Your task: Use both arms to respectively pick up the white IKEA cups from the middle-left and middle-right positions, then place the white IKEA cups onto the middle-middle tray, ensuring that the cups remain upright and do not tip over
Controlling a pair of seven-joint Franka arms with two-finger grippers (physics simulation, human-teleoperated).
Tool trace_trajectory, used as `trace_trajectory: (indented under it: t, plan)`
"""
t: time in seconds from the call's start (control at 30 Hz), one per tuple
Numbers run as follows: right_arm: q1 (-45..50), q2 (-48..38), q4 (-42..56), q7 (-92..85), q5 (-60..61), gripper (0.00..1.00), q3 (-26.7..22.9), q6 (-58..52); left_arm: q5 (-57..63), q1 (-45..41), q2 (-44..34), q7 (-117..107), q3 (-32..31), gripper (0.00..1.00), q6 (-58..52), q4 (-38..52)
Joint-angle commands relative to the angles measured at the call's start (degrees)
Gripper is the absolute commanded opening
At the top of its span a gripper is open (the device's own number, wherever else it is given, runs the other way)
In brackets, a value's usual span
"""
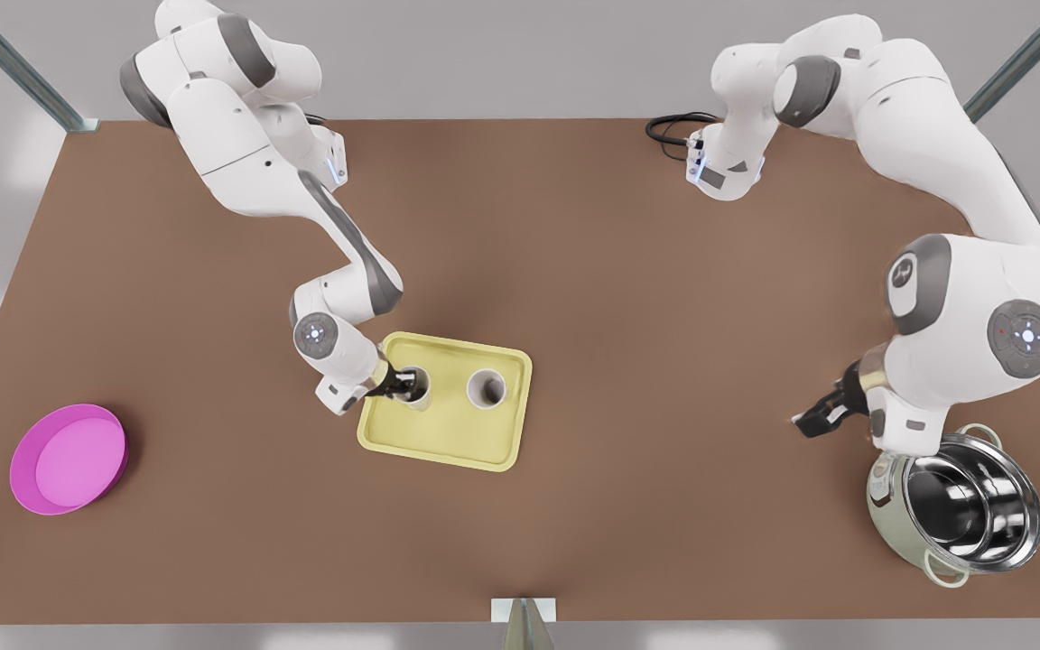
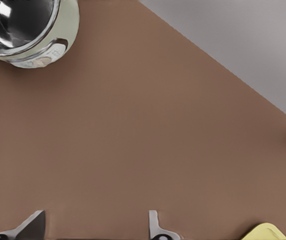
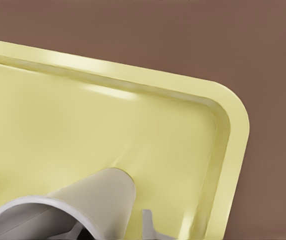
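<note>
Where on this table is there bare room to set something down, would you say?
Free: bare table between the tray and the open left gripper, and between the magenta dish and the tray. Crowded: the tray's far half, holding both cups and the right gripper, and around the pot.

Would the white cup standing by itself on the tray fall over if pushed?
Likely: the small white tapered cup is narrower at its base, so a sideways push might tip it. It looks stiff and light.
</note>
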Motion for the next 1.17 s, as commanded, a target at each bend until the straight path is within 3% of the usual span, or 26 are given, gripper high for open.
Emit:
trace_trajectory:
  t: [0.0, 0.03, 0.3, 0.47, 0.53, 0.57, 0.73, 0.87, 1.13]
  plan:
    - [0.0, -0.1, 0.1, 17.5, -0.1, 1.0, 0.0, 0.8, 0.9, 0.3, -14.7, 34.4, 2.7, 1.0, 5.7, -22.3]
    - [0.0, -0.1, 0.0, 17.5, -0.1, 1.0, 0.0, 0.8, -0.8, -0.7, -17.4, 35.6, 5.1, 1.0, 4.3, -25.8]
    - [-0.6, -3.8, -0.3, 17.5, -0.2, 1.0, 0.1, -3.6, -5.3, 3.4, -13.3, 35.7, 4.8, 1.0, 0.4, -24.2]
    - [-0.8, -17.2, -0.2, 14.7, -0.2, 1.0, 0.2, -23.8, -5.3, 3.5, -13.2, 35.7, 4.8, 1.0, -0.8, -24.3]
    - [-8.2, -17.7, 1.9, 1.5, -0.1, 1.0, 0.0, -30.6, -5.3, 3.5, -13.2, 35.7, 4.8, 1.0, -0.9, -24.3]
    - [-12.7, -17.1, 7.2, -6.0, -0.2, 1.0, -0.2, -37.0, -5.3, 3.5, -13.2, 35.7, 4.8, 1.0, -1.0, -24.3]
    - [-14.4, -18.9, 21.3, -8.5, -1.4, 1.0, -5.3, -56.2, -5.4, 3.5, -13.2, 35.7, 4.8, 1.0, -1.0, -24.4]
    - [-13.8, -30.2, 17.8, -12.2, -4.2, 1.0, -4.6, -56.5, -5.3, 3.5, -13.2, 35.7, 4.8, 1.0, -1.7, -24.4]
    - [-14.3, -28.8, 15.5, -16.3, -2.4, 1.0, -4.7, -53.1, -5.3, 3.4, -13.4, 35.7, 4.7, 1.0, -3.0, -24.4]
